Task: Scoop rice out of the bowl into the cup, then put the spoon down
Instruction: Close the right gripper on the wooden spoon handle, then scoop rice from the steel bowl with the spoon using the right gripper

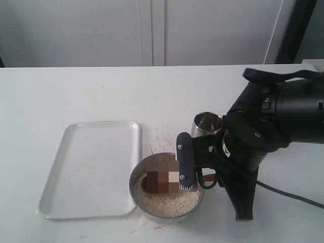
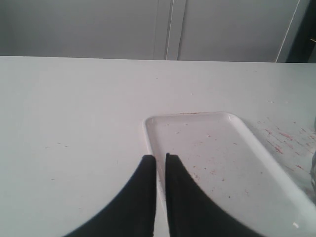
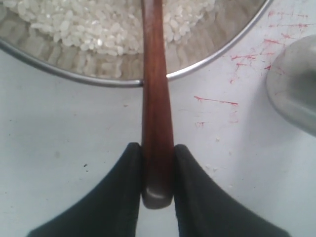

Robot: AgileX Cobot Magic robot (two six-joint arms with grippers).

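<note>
Spoon (image 3: 157, 113) gripped at its handle end, head over the rice (image 3: 98, 24)

The right fingers (image 3: 123, 197) press on both sides of the slim brown handle close to its tip, so the spoon is held and not merely flanked. From that grip the long axis runs straight ahead of the fingers, over the rim of the bowl (image 3: 98, 80) and on above the white grains. In the exterior view this axis lies nearly level across the frame. The grip is at the right of the bowl and the spoon's head points left toward the bowl's middle. A blurred patch covers the head there, so how deep it sits in the rice cannot be told.

The bowl stands at lower centre of the exterior frame on the white counter (image 1: 76, 96). The cup (image 1: 207, 124) stands just beside it, up and to the right, close behind the right arm's wrist. My reading is that any load has to travel from lower centre toward the upper right, back toward the gripping arm, so the head must swing in as it is carried.

The left fingers (image 2: 143, 197) are drawn almost together with nothing between them, above the counter at a corner of the white tray (image 1: 86, 172). The tray lies left of the bowl. The right arm is clearly the nearer one to the spoon, bowl and cup.
</note>
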